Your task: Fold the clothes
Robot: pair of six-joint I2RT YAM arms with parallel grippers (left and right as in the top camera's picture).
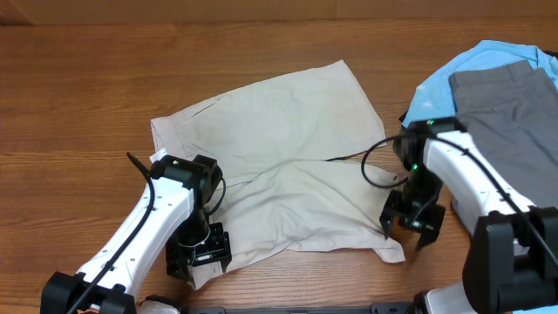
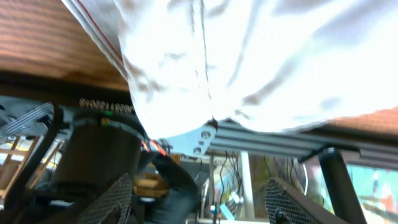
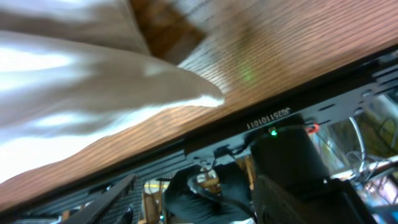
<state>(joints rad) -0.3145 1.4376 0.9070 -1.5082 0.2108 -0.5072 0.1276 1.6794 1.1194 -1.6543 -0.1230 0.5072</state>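
Beige shorts [image 1: 288, 166] run left-to-right across the worktop [image 1: 87, 87] — left fingers [image 2: 111, 200] and right fingers [image 1: 431, 228] spread wide, empty, one at each near corner

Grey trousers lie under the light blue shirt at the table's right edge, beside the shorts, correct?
No. The overhead view shows the grey trousers lying on top of the light blue shirt, not under it. The rest holds: they are at the right edge of the table, beside the shorts.
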